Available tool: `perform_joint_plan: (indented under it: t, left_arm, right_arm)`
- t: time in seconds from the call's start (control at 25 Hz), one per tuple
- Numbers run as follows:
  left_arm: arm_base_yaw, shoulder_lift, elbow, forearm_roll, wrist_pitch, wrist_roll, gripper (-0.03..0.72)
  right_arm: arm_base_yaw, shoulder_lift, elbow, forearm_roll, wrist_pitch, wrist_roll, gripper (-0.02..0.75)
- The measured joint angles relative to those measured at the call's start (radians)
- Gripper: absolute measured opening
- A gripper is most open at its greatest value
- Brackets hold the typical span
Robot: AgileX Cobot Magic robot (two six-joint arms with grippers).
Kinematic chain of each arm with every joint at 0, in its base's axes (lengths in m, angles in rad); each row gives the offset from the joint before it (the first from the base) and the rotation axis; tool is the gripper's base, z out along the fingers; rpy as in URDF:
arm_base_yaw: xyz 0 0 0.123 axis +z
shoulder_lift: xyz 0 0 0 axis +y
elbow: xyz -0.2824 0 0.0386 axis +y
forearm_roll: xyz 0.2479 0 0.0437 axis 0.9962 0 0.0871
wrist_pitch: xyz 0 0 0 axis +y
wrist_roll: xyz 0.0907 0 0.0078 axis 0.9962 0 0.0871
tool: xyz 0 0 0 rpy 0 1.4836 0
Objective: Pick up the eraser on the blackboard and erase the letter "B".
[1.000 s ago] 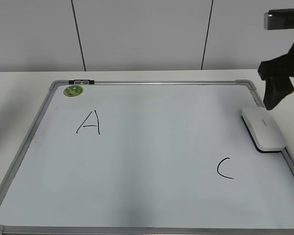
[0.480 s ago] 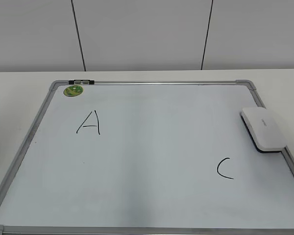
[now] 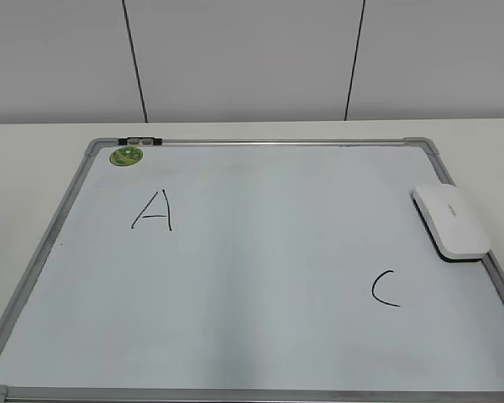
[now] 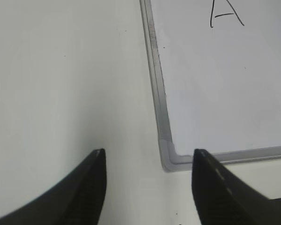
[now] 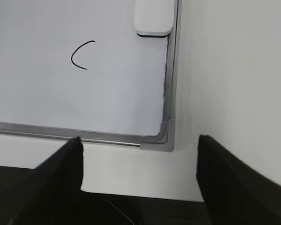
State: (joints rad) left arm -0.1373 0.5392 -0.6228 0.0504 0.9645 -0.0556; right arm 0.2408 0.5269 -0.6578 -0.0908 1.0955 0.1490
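Hovering off the whiteboard (image 3: 260, 277) on both sides, w/ my claws released and grasping nothing: left claw (image 4: 147, 164) sits over the bare counter (image 4: 61, 84) just outside the board's near-left corner, right claw (image 5: 139, 154) over the near-right corner. Neither arm shows in the exterior view. Eraser (image 3: 451, 221) lies flat on the board's right edge, touching the frame, its lower end overhanging the rail slightly; in the right wrist view it's cut off at the top. Wide open board between the "A" (image 3: 154, 211) and the "C" (image 3: 385, 289); no "B" strokes visible there. Green sticker (image 3: 126, 155) sits at the far-left corner. Print on the eraser too small to read.
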Motion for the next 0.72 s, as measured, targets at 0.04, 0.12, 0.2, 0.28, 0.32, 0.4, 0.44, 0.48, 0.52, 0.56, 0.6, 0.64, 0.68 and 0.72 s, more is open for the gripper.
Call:
perform_joint_plan:
  t: [0.04, 0.12, 0.2, 0.28, 0.32, 0.4, 0.44, 0.48, 0.52, 0.56, 0.6, 0.64, 0.68, 0.72]
  left_arm:
    - [0.0, -0.023, 0.012, 0.0, 0.013, 0.0, 0.437]
    - [0.0, -0.071, 0.033, 0.0, 0.037, 0.0, 0.437]
    - [0.0, -0.105, 0.057, -0.002, 0.05, 0.0, 0.435]
    - [0.0, -0.13, 0.077, -0.013, 0.064, 0.0, 0.43]
    - [0.0, -0.138, 0.081, -0.015, 0.069, 0.0, 0.43]
    - [-0.005, -0.155, 0.081, -0.019, 0.076, 0.0, 0.429]
    - [-0.009, -0.164, 0.081, -0.019, 0.078, 0.0, 0.428]
    - [-0.013, -0.171, 0.083, -0.019, 0.083, 0.005, 0.428]
    - [-0.015, -0.181, 0.084, -0.019, 0.087, 0.01, 0.427]
    - [-0.018, -0.19, 0.086, -0.02, 0.093, 0.013, 0.427]
    - [-0.019, -0.199, 0.088, -0.02, 0.096, 0.013, 0.427]
    - [-0.02, -0.208, 0.088, -0.02, 0.098, 0.015, 0.427]
    - [-0.022, -0.213, 0.09, -0.022, 0.103, 0.015, 0.426]
    - [-0.022, -0.217, 0.09, -0.022, 0.104, 0.017, 0.426]
  right_arm:
    - [0.0, -0.038, 0.016, 0.0, 0.012, 0.001, 0.555]
    - [0.0, -0.101, 0.044, -0.006, 0.043, 0.001, 0.555]
    - [0.0, -0.16, 0.075, -0.021, 0.062, 0.001, 0.555]
    - [0.0, -0.201, 0.105, -0.042, 0.08, 0.001, 0.555]
    - [0.0, -0.219, 0.12, -0.046, 0.086, 0.001, 0.555]
    - [0.0, -0.242, 0.134, -0.055, 0.091, 0.001, 0.555]
    - [0.0, -0.251, 0.137, -0.058, 0.091, 0.001, 0.555]
    - [0.0, -0.256, 0.142, -0.064, 0.086, 0.001, 0.555]
    - [0.0, -0.257, 0.147, -0.068, 0.078, 0.001, 0.555]
    - [0.0, -0.259, 0.151, -0.073, 0.071, 0.001, 0.555]
    - [0.0, -0.259, 0.153, -0.075, 0.068, 0.001, 0.555]
    - [0.0, -0.261, 0.156, -0.075, 0.066, 0.001, 0.555]
    - [0.0, -0.261, 0.156, -0.077, 0.064, 0.001, 0.555]
    - [0.0, -0.261, 0.157, -0.077, 0.062, 0.001, 0.555]
